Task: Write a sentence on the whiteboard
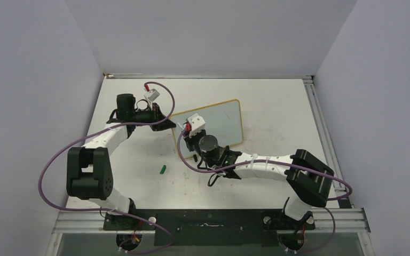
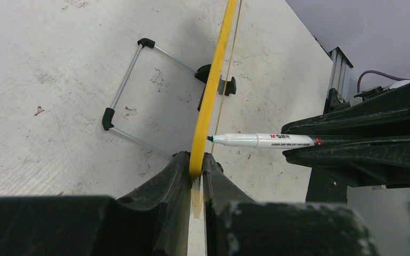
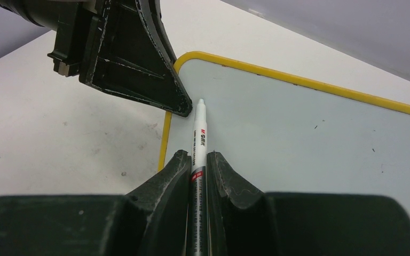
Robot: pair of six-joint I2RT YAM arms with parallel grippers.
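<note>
The whiteboard stands tilted on the table on a wire stand, its yellow frame edge-on in the left wrist view. My left gripper is shut on the frame's left edge. A white marker with its cap off is clamped in my shut right gripper. Its tip rests at the board's face near the upper left corner, right beside the left gripper's fingers. Seen from the left wrist, the marker meets the board side-on. No sentence is written yet; the visible face is blank.
A small green cap lies on the table in front of the left arm. A black clip foot grips the board's lower edge. A metal rail runs along the table's right side. The grey walls stand close on three sides.
</note>
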